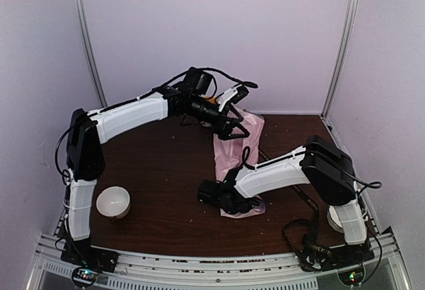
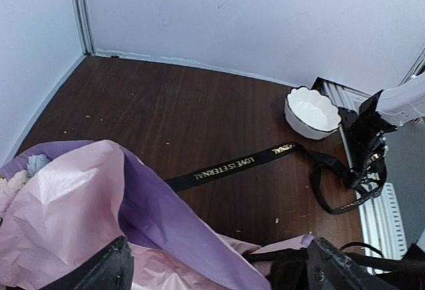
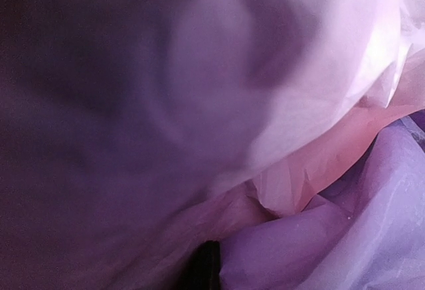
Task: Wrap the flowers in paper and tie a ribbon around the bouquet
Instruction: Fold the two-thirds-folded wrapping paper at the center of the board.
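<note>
At the near end of the bundle the right gripper (image 1: 211, 196) is closed. Its own camera is buried in blurred pink and lilac folds, so I cannot tell whether any sheet is actually pinched. The paper (image 1: 232, 152) lies loosely folded along the middle of the table (image 2: 166, 104), pink outside with a lilac flap turned up. The flowers (image 2: 13, 185) barely show at its far end. Over that far end hangs the left gripper (image 1: 232, 131), jaws spread wide, holding nothing.

The paper looks thin, light and crinkly. It will probably slide on itself, spring open when let go and tear under a hard tug. The best hold is likely low on the bundle, where several layers lie over the stems and give something firm to squeeze — not at the blooms, which would crush. A single loose edge would only pull free.

Farther off to the right, the ribbon (image 2: 229, 166) lies flat on the table. One end reaches the lilac fold and the other trails past a bowl (image 2: 311, 112) into a tangle at the table's edge. It is limp, narrow and probably slick, so a raised loop or a free end should be easier to pinch than the flat middle.
</note>
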### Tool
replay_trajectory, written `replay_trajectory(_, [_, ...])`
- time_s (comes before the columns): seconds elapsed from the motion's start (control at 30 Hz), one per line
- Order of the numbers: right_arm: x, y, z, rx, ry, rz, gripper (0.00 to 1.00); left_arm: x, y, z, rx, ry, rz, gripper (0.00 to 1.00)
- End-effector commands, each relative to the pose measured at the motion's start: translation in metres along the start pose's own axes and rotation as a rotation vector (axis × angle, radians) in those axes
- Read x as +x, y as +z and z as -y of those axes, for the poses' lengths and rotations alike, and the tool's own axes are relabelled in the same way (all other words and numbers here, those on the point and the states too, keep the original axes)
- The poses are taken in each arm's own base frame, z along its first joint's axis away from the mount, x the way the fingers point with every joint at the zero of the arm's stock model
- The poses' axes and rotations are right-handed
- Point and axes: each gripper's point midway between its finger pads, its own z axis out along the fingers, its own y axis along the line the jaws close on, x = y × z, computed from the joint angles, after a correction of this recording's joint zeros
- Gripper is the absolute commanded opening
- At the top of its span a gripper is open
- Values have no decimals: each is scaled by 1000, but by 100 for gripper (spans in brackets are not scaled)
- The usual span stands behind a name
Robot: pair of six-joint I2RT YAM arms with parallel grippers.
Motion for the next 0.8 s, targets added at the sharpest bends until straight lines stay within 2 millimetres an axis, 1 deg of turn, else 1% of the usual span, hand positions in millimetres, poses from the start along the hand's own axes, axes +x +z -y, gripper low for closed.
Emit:
replay_trajectory(0.0, [-5, -11, 16, 58, 25, 41, 0, 17, 7, -31, -79, -6, -91, 89])
replay_trajectory(0.07, [-5, -11, 16, 56, 23, 43, 0, 22, 14, -34, -70, -14, -99, 86])
replay_trajectory(0.13, [-5, -9, 15, 60, 17, 40, 0, 22, 18, -35, -59, -19, -91, 81])
replay_trajectory(0.2, [-4, -9, 15, 66, 14, 34, 0, 20, 21, -32, -41, -20, -85, 72])
replay_trajectory(0.3, [-3, -9, 16, 64, 22, 37, 0, 20, 22, -29, -24, -21, -77, 53])
replay_trajectory(0.37, [-3, -10, 17, 63, 22, 37, 0, 15, 21, -24, 4, -19, -62, 47])
replay_trajectory(0.4, [-4, -10, 18, 64, 24, 38, 0, 14, 21, -22, 15, -22, -55, 41])
replay_trajectory(0.43, [-3, -11, 18, 66, 26, 39, 0, 13, 21, -20, 22, -23, -49, 30])
replay_trajectory(0.5, [-3, -12, 19, 66, 33, 41, 0, 12, 20, -20, 27, -20, -44, 3])
replay_trajectory(0.53, [-3, -12, 19, 65, 37, 41, 0, 12, 17, -22, 24, -28, -40, 0])
replay_trajectory(0.6, [-1, -13, 21, 65, 46, 41, 0, 14, 10, -35, -4, -63, -25, 0])
replay_trajectory(0.67, [4, -15, 23, 63, 61, 41, 2, 19, -2, -62, -78, -128, -12, 0])
replay_trajectory(0.7, [7, -15, 23, 58, 68, 40, 3, 25, -10, -78, -128, -157, -12, 0])
replay_trajectory(0.77, [12, -19, 24, 40, 93, 50, 6, 38, -20, -104, -200, -183, -23, 0])
